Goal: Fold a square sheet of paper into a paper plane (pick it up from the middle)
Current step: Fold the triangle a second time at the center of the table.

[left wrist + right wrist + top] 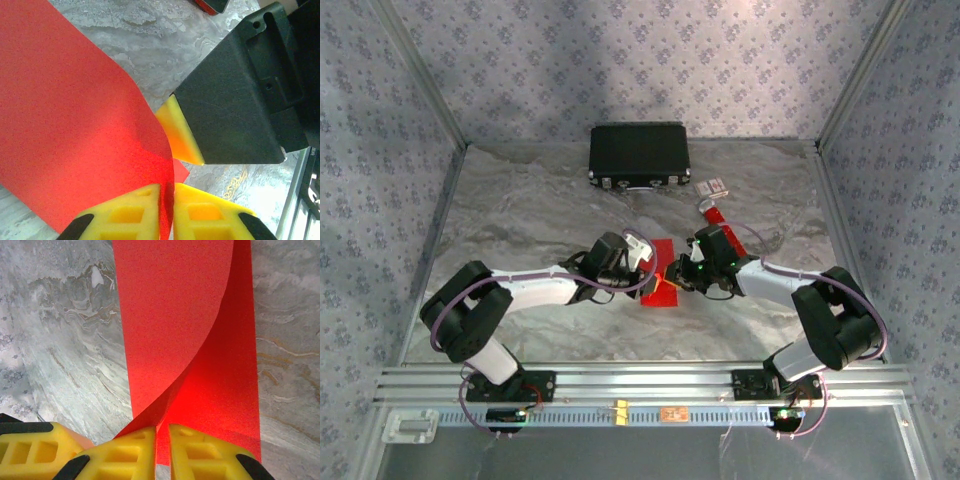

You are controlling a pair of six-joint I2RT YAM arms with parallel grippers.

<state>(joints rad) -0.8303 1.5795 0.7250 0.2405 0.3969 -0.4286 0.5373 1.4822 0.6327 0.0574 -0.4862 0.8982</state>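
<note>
One case [639, 155], black, lid shut, stood at far centre of the table [520, 220]; its contents could not be seen. One red sheet [663, 258] lay mid-table, between the two arms. One red tube [713, 213] with a white end and one small pale card [713, 186] lay right of the case, near each other and apart from the sheet.

Left gripper [167, 205]: yellow fingers pinched together on the sheet's edge, with paper caught between them. Right gripper [162, 442]: likewise closed on the sheet's edge, just beside the left one. In the top view the two met near the sheet's middle. One layer of the sheet curled up and over a flat layer beneath, and the bend was rounded.

Edges: walls [430, 100] stood left, right and far, and a rail [640, 380] ran along the near side. Bare table lay open left of the sheet and nearer than it. The far right held the tube and card.
</note>
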